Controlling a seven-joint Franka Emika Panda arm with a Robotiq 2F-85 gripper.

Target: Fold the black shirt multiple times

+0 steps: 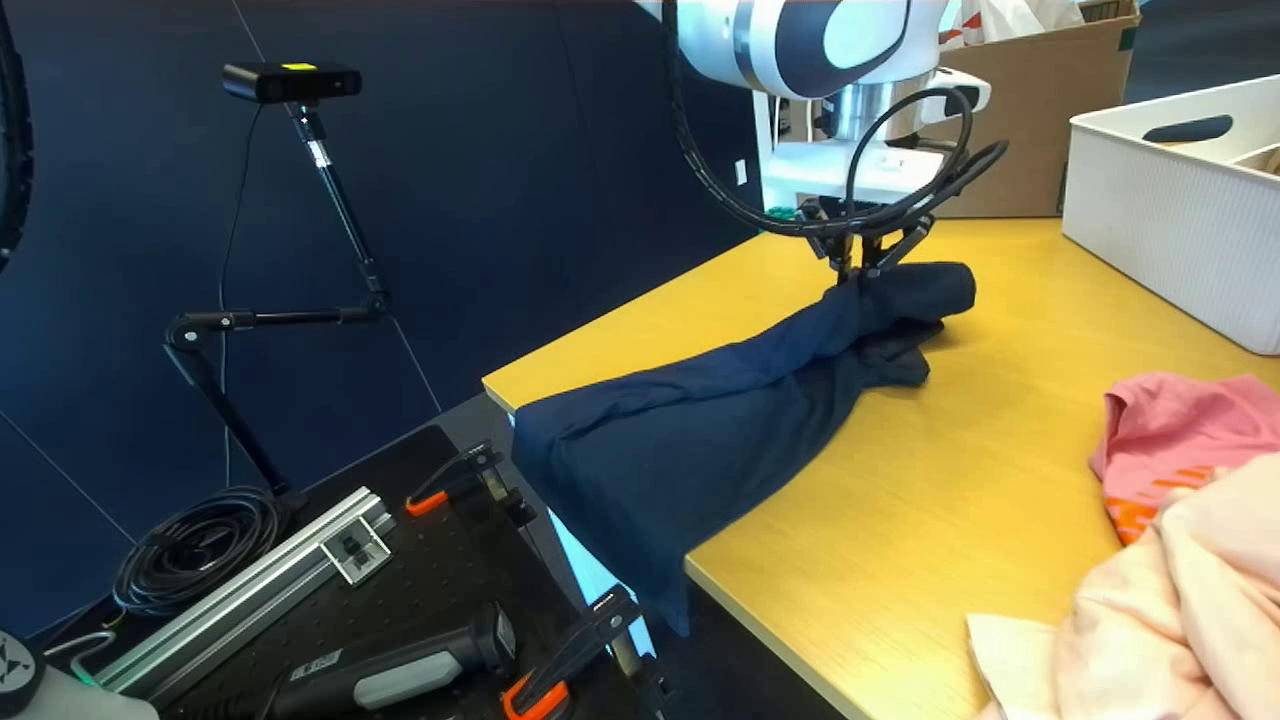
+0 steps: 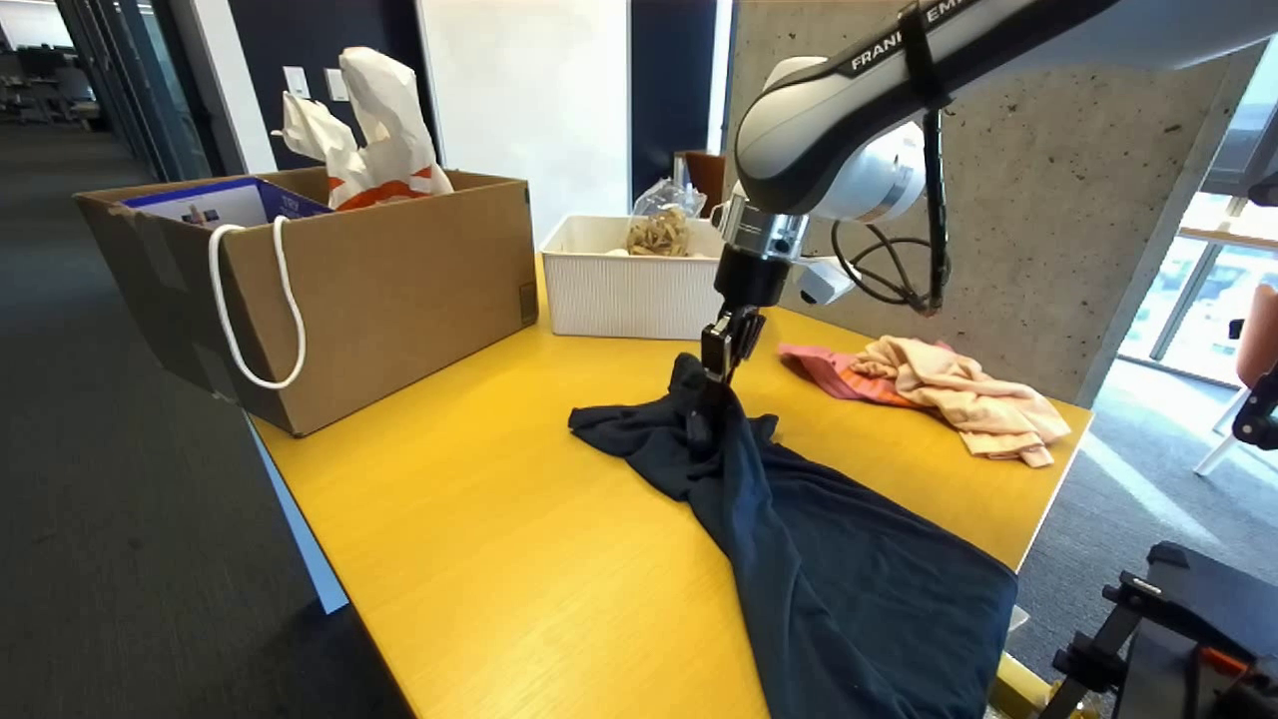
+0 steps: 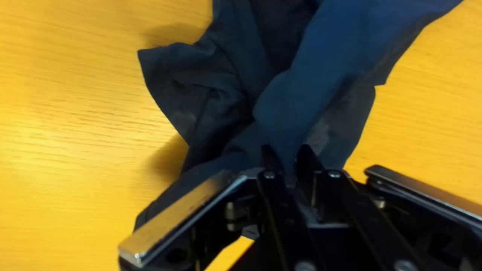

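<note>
The black shirt (image 2: 859, 579) lies stretched and partly bunched across the yellow bench (image 2: 499, 549). Its gathered end rests on the top, while its broader, smoother end spills over an edge, where in an exterior view a point of cloth hangs below the bench top. The arm (image 2: 839, 110) reaches down to the gathered end. Its fingers (image 3: 276, 195) stand close together with a raised ridge of the dark cloth between them; the tips are dark and blurred in the wrist view, but they appear to pinch that ridge. Loose flaps of the shirt spread out to either side of it, one ending in a blunt corner flat on the wood.

Apart from the shirt, on the same bench, lie a pink cloth (image 1: 1190, 430) with orange marks and a pale peach cloth (image 1: 1180, 600) partly covering it. A white ribbed bin (image 2: 629, 295) stands farther back, holding a clear bag (image 2: 659, 228) of tan pieces. Near it is a cardboard box (image 2: 419, 290), with a white bag (image 2: 384, 130) rising out of the top. Beside the bench, a black board (image 1: 440, 570) carries a metal rail (image 1: 240, 600) and a coiled cable (image 1: 150, 565).
</note>
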